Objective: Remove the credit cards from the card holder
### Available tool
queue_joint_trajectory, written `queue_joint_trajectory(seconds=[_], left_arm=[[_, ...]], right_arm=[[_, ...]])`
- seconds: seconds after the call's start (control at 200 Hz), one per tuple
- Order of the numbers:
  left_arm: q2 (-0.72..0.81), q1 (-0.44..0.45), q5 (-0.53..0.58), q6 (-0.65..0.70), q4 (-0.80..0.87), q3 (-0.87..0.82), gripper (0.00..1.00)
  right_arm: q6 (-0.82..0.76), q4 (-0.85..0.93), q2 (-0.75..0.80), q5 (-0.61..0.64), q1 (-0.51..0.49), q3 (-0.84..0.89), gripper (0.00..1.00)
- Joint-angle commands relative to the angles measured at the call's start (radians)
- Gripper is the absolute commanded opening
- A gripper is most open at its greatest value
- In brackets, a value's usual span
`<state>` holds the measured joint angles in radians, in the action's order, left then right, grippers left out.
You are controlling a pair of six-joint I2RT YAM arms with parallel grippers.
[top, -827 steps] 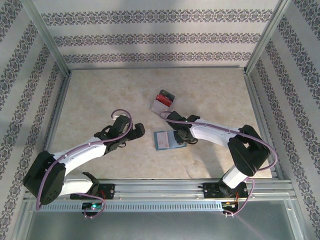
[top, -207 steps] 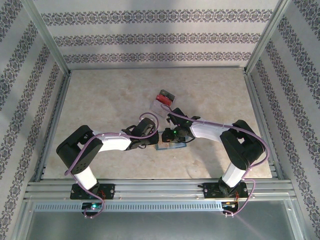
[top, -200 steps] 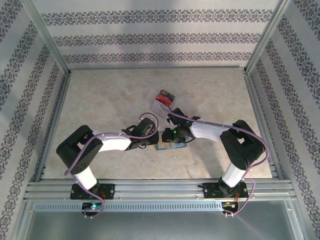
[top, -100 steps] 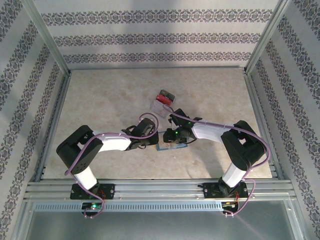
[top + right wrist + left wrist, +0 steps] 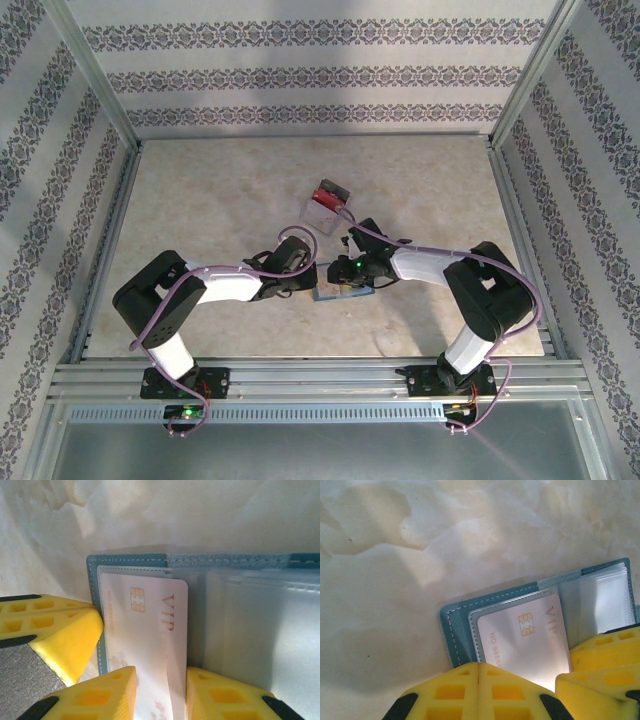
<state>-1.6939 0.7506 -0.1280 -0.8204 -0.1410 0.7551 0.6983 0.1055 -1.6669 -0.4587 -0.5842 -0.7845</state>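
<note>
Extraction of the first card is the step in hand. The card holder (image 5: pixel 333 293) lies open and flat just toward 6 o'clock of the middle of the surface (image 5: pixel 220 200), its clear sleeves (image 5: pixel 260 630) facing up.

The left hand (image 5: pixel 479 680) is fully closed with nothing between its fingers. It comes in from the holder's 9 o'clock side and seems to press on that edge as an anchor. The right hand (image 5: pixel 160 695) comes from 3 o'clock, part open, with one finger over the face of a white chip card (image 5: pixel 145 630) and the other just past its inner long edge. Whether it actually pinches the card I cannot tell.

To do this well, I would keep the left hand's weight on the teal cover so the holder cannot slide or lift. The right hand should close firmly on the card alone, not on the sleeve film with it. The pull should then run straight along the sleeve opening and stay low, since an upward tug would probably drag the whole holder.

Counted:
- One card holder.
- One card plainly visible, marked VIP.
- Several clear sleeves, their number and contents not readable.
- One clear box (image 5: pixel 326 206) with red contents, at the holder's 12 o'clock and apart from it.
</note>
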Motion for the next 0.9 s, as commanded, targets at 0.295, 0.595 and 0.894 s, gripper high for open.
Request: queue_joint_trajectory(seconds=[0.295,0.595,0.894], left_arm=[[-0.018,-0.011,0.001,-0.004,0.058,-0.002,0.04],[-0.012,-0.011,0.007,-0.004,0.072,0.002,0.04],[-0.009,-0.014,0.020,-0.010,0.093,0.000,0.04]], right_arm=[[0.079,-0.231,0.030,-0.170,0.040,0.092,0.31],[0.131,-0.352,-0.005,-0.216,0.050,0.126,0.27],[0.136,-0.377,0.014,-0.230,0.076,0.147,0.18]])
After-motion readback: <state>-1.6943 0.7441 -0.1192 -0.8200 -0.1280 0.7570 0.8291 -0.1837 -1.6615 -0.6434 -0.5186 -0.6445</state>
